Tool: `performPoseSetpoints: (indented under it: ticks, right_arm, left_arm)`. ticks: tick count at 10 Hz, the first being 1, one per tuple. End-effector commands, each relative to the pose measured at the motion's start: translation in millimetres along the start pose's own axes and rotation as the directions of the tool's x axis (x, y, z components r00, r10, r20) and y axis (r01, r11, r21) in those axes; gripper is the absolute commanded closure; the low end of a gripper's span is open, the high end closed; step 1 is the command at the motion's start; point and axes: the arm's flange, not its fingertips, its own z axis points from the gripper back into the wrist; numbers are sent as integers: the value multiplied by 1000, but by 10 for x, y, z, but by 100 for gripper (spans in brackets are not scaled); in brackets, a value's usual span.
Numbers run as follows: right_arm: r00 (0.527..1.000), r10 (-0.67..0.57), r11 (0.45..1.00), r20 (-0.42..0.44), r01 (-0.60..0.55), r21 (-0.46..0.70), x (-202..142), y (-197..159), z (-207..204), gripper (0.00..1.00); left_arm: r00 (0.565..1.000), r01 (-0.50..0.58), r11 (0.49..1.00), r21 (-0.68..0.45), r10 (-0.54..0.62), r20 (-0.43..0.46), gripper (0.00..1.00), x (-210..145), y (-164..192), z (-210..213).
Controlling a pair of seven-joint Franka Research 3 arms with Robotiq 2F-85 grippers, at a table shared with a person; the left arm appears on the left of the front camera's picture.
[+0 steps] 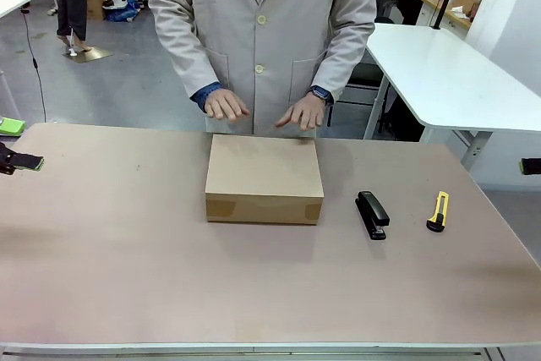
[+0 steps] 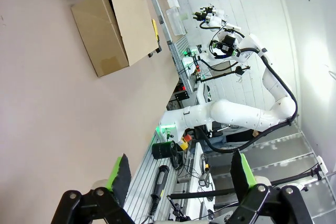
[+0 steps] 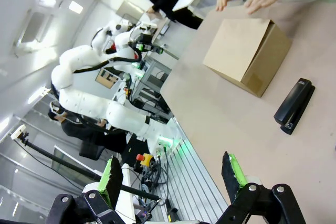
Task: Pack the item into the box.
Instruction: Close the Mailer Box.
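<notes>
Box [image 1: 264, 177] lid shut, centre counter [image 1: 127, 276]; both claws [image 2: 178, 174] [image 3: 170, 174] spread, idle. Lid must be opened; pouch unseen.

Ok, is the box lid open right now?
No, in the front view the box sits shut, its flap lid lying flat, with the person's hands hovering just behind it.

left black two-finger hand with green pads [image 2: 178, 174]: jaws spread wide, nothing between them; level at the left edge [image 1: 19, 161] | right black green-padded hand [image 3: 173, 174]: jaws wide apart, nothing held | person's two hands [image 1: 226, 106] [image 1: 303, 112]: palms down, fingers spread, side by side
</notes>
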Motion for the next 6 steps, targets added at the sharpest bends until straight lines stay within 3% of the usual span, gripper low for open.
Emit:
performPoseSetpoints:
  ticks: [1,6]
  right_arm:
    - [1000,5,1000,6,-5,1,-27,6,-3,0]
    - [1000,5,1000,6,-5,1,-27,6,-3,0]
  left_arm:
    - [1000,20,1000,2,-20,3,0,-41,-1,8]
    - [1000,20,1000,2,-20,3,0,-41,-1,8]
